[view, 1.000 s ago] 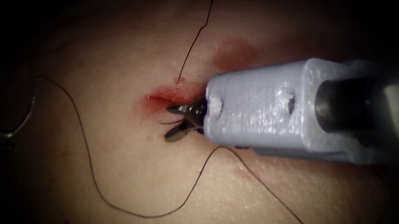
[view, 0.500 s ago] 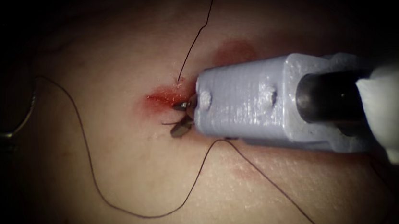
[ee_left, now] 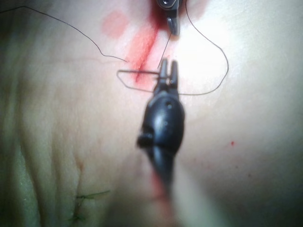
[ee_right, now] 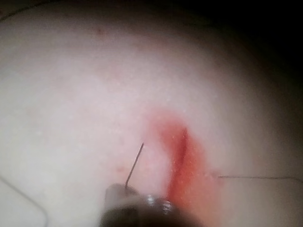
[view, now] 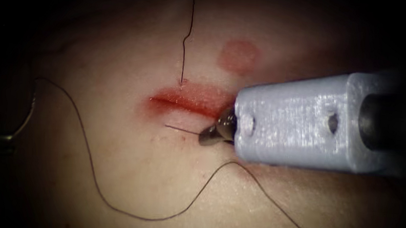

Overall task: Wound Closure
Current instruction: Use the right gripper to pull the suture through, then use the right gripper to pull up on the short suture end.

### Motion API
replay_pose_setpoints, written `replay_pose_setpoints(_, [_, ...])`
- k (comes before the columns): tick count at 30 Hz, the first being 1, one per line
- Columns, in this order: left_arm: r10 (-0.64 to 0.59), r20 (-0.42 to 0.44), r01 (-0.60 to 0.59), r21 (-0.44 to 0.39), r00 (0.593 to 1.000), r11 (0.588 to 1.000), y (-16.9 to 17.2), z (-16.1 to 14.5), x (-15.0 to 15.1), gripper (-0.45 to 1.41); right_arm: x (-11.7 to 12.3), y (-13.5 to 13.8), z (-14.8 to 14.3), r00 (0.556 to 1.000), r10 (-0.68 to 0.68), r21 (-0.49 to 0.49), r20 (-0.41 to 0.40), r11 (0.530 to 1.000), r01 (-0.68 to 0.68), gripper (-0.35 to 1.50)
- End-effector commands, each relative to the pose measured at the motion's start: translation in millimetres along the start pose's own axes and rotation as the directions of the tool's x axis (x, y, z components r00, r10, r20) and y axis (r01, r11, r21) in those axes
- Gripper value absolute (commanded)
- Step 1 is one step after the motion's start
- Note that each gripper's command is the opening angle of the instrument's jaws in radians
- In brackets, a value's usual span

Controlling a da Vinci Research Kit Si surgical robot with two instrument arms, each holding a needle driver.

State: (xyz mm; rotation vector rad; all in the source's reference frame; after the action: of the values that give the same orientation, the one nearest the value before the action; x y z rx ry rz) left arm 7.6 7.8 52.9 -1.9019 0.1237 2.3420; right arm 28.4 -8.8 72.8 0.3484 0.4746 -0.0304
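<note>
One short thread end (view: 182,129) sat pinched in the right hand (view: 214,130), its jaws pressed together, just at 6 o'clock of the cut (view: 189,100). The needle (view: 29,108) lay far out at 9 o'clock, left of the cut and apparently clear of the tissue (view: 134,171), near the left hand (ee_left: 168,67). Whether that hand gripped it could not be told. A hard tug risked loosening the stitch or tearing the edge, and the slack thread (view: 107,203) might snag.

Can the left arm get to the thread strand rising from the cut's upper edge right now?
Probably yes. The strand stands over bare tissue. The right tool, shut on a short thread end, sits below the cut and right of the strand.
</note>
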Motion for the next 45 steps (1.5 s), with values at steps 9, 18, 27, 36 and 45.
replay_pose_setpoints(9, [-0.001,-0.002,0.001,-0.001,1.000,1.000,0.3,0.6,-0.6,-0.35,-1.5,-12.5,-8.3,0.999,0.012,-0.022,-0.030,1.000,-0.012,-0.35])
replay_pose_setpoints(18, [-0.001,-0.001,0.001,-0.001,1.000,1.000,0.3,0.6,-0.6,-0.35,-3.6,-24.7,-17.5,0.998,0.062,-0.056,-0.023,0.996,-0.063,-0.35])
replay_pose_setpoints(27, [-0.001,-0.001,0.001,0.000,1.000,1.000,0.4,0.7,-0.6,-0.35,-6.2,-33.4,-25.0,0.994,0.103,-0.066,0.017,0.993,-0.102,-0.35])
replay_pose_setpoints(36, [-0.001,-0.004,0.001,-0.002,1.000,1.000,0.4,1.0,-0.6,-0.35,-7.0,-32.6,-26.3,0.988,0.152,-0.120,0.033,0.982,-0.147,-0.18])
replay_pose_setpoints(45, [0.000,-0.005,0.000,-0.003,1.000,1.000,0.4,0.9,-0.7,-0.35,-5.7,-27.3,-26.1,0.967,0.249,-0.329,-0.063,0.909,-0.255,1.47])
